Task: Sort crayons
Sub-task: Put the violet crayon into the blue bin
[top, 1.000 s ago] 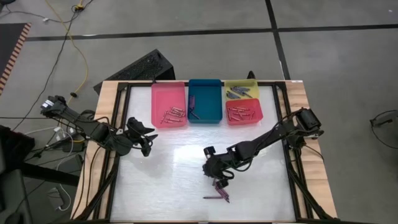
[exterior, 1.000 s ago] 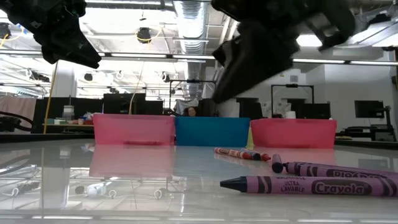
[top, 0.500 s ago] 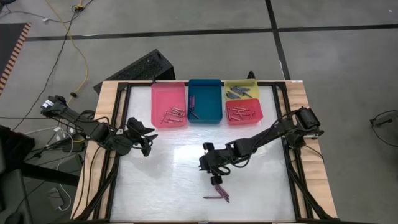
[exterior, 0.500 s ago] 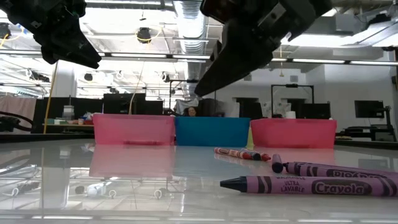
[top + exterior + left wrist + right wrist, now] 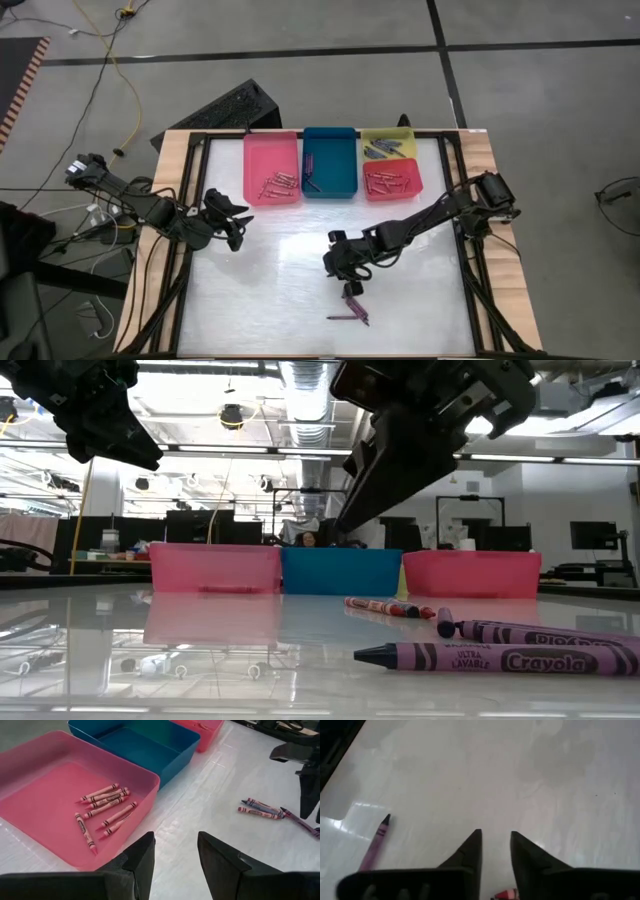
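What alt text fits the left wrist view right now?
The open left gripper hovers empty by a pink tray holding pink crayons. A teal tray sits beyond it, and loose crayons lie on the table.

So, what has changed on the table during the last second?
Only the right claw moved: it drifted a little towards the left arm's side, then came partly back, and it hangs above the loose crayons with empty, slightly parted fingers. Nothing was taken or let go. The left claw, the loose crayons and the trays stayed as they were.
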Motion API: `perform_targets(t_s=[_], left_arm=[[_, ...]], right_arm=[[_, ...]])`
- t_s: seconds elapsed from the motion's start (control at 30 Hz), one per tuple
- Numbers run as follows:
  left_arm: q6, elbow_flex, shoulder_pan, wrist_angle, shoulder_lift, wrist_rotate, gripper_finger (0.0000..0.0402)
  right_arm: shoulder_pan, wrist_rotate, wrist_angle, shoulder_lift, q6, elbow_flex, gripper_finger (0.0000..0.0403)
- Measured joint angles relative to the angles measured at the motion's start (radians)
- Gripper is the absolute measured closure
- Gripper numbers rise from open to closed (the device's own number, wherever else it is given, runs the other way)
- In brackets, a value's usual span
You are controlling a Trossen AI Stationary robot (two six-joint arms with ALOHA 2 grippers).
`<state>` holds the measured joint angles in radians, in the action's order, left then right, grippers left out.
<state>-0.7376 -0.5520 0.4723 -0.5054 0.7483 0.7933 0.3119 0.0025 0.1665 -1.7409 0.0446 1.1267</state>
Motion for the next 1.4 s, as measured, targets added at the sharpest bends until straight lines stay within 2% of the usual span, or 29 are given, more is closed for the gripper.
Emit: perform_targets(t_s=[0.27,0.4,0.53,0.8,1.07,1.4], left_arm=[[0.000,0.000,0.000,0.000,0.000,0.000,0.0262],[0.000,0.000,0.000,0.000,0.000,0.000,0.0262],[0.000,0.000,0.000,0.000,0.000,0.000,0.0262],[0.009,0.000,0.000,-0.001,0.000,0.008,0.0262],[0.010,0.000,0.000,-0.002,0.000,0.023,0.0262],[0.008,0.000,0.000,-0.007,0.000,0.024,0.0262]], right_arm=[[0.018,-0.020,0.009,0.000,-0.002,0.000,0.0197],[0.033,-0.026,0.025,0.000,-0.113,0.000,0.0168],[0.053,-0.028,0.075,0.000,-0.200,0.000,0.0164],[0.062,-0.027,0.204,0.000,-0.194,0.000,0.0164],[0.063,-0.026,0.204,0.000,-0.195,0.000,0.0164],[0.088,-0.010,0.194,-0.107,-0.195,0.003,0.0164]])
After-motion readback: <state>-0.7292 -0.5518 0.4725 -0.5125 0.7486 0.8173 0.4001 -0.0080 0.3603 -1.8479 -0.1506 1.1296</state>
